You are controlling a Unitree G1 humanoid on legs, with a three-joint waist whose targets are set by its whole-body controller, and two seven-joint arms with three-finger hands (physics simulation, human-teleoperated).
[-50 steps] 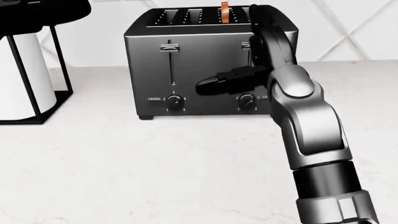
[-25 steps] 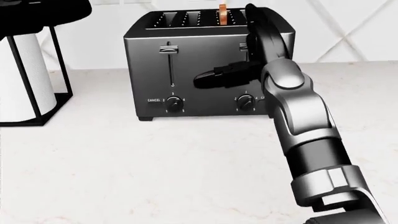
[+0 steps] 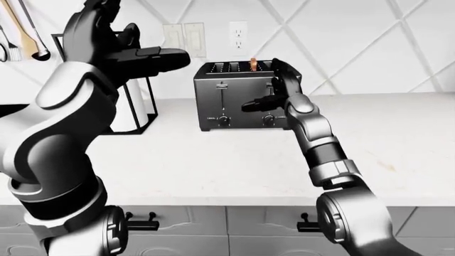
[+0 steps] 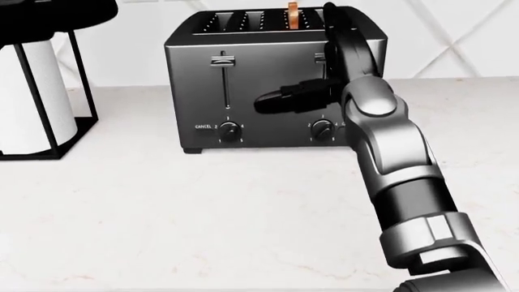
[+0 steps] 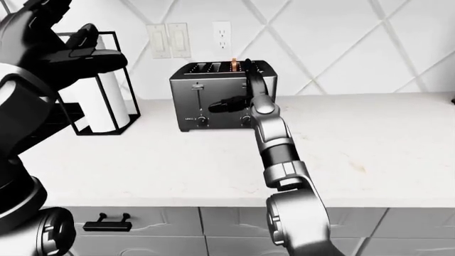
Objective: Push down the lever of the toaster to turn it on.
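A dark metal toaster (image 4: 260,73) stands on the white counter (image 4: 202,213) against the wall, with an orange slice of toast (image 4: 292,15) sticking up from a slot. Its left lever (image 4: 221,61) sits high in its slot. Its right lever (image 4: 319,59) is also high and half hidden by my right hand (image 4: 312,88). That hand is open against the toaster's face, one finger (image 4: 275,101) pointing left and another (image 4: 345,36) reaching up past the right lever. My left hand (image 3: 145,53) is raised in the air at the left, open and holding nothing.
A black wire holder with a white paper-towel roll (image 4: 28,91) stands left of the toaster. Two knobs (image 4: 229,129) sit low on the toaster's face. Wall outlet (image 3: 239,36) and switch plates (image 3: 183,38) are above. Drawer handles (image 3: 142,220) show below the counter edge.
My right forearm has swung in and its hand has risen a little on the toaster's face. The picture has shifted slightly with the camera. Both levers stay high.
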